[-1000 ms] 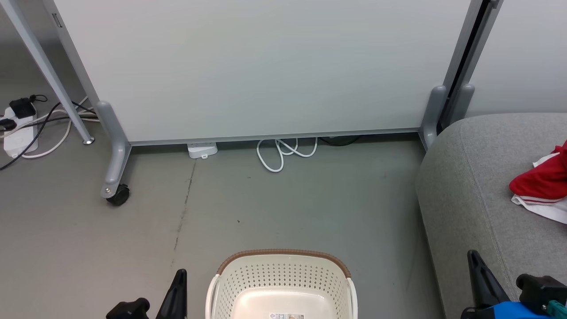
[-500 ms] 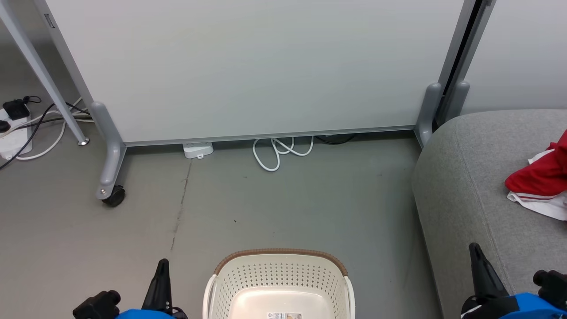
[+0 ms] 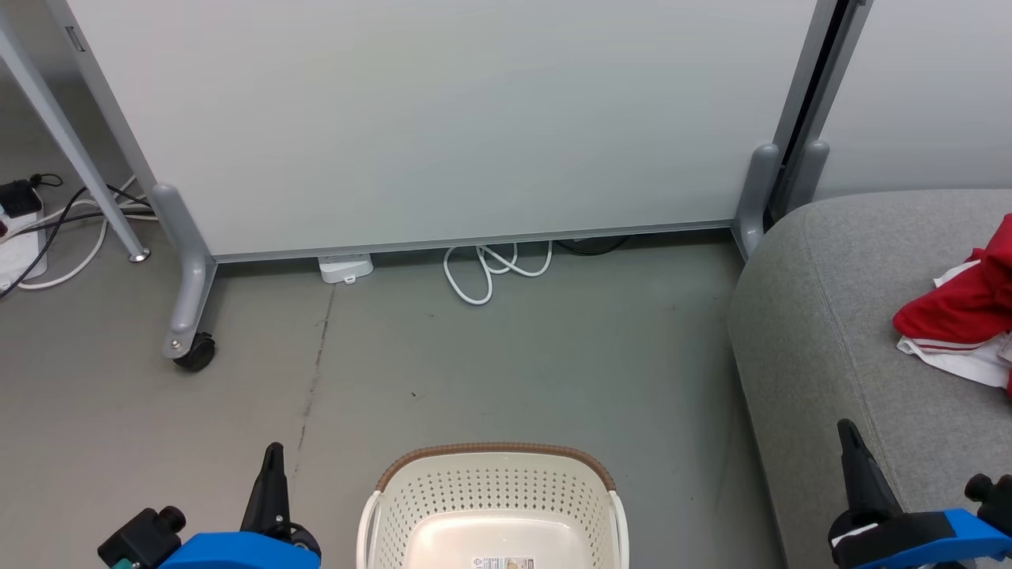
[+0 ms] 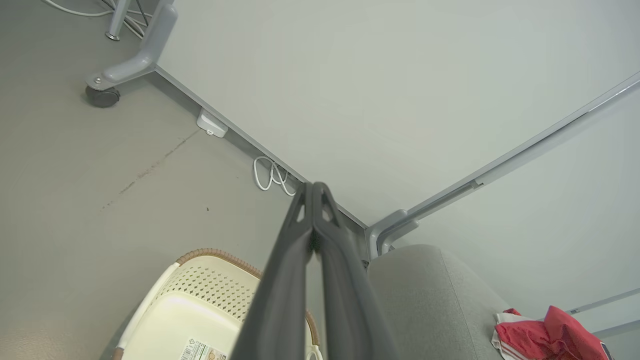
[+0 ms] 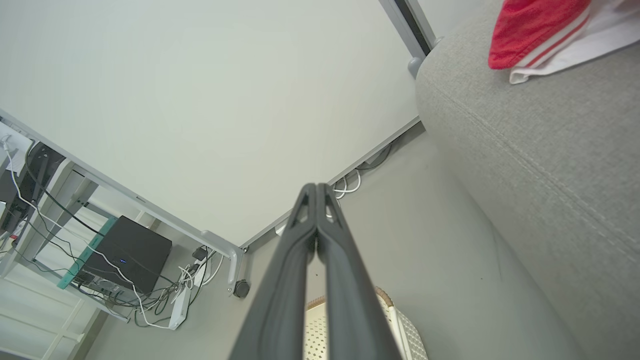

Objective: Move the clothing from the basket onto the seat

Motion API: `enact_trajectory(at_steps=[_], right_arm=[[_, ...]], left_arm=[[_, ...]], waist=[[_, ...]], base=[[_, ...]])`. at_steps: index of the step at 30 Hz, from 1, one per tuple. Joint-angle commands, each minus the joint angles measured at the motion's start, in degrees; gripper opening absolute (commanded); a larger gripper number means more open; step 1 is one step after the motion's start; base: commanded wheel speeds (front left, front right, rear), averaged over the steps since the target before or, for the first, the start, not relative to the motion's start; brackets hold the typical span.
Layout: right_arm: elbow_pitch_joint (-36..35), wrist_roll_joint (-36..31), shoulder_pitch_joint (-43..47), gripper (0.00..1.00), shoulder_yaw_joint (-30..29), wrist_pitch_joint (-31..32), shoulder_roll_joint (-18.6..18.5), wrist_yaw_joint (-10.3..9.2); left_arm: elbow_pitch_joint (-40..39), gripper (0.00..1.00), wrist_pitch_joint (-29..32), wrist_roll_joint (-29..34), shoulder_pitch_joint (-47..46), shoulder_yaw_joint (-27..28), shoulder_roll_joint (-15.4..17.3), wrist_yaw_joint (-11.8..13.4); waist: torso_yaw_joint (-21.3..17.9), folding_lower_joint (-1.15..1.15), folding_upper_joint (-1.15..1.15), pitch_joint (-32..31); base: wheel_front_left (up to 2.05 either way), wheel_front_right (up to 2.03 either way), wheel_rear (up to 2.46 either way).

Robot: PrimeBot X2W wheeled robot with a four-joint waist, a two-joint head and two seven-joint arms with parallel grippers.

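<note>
The cream basket (image 3: 490, 506) with its brown rim sits on the floor at the bottom centre, and its inside holds just a label. Red clothing (image 3: 961, 312) with white trim lies on the grey seat (image 3: 838, 332) at the right. My left gripper (image 3: 271, 462) is shut, low at the left of the basket (image 4: 200, 310). My right gripper (image 3: 850, 442) is shut too, over the seat's front edge. In the left wrist view the clothing (image 4: 547, 340) rests on the seat (image 4: 430, 295). The right wrist view shows the clothing (image 5: 540, 30) on the seat (image 5: 540, 165) beyond my shut fingers.
A white partition panel (image 3: 443, 118) on castor feet (image 3: 194, 352) stands behind the basket. A white cable loop (image 3: 486, 269) lies at its base. A power strip and cables (image 3: 32, 229) lie at the far left. Grey floor surrounds the basket.
The head view has shifted, so the scene slid left. Both arms rose further into view, showing their blue wrists. The clothing and basket stay put.
</note>
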Motion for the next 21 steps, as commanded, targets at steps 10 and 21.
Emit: enact_trajectory(at_steps=[10,21], right_arm=[[-0.3,8.5,-2.6,0.00,0.1,1.3,-0.5,0.02],[0.0,16.9,-3.7,0.00,0.3,2.5,-0.6,0.03]], left_arm=[[-1.8,0.00,1.9,-7.4,-2.3,1.6,0.3,-0.1],[-2.8,0.00,4.0,-14.7,-3.2,3.0,0.3,-0.1]], waist=[[-0.4,0.00,0.00,0.1],[-1.0,0.00,0.00,0.3]], base=[[0.00,0.00,0.00],[0.00,0.00,0.00]])
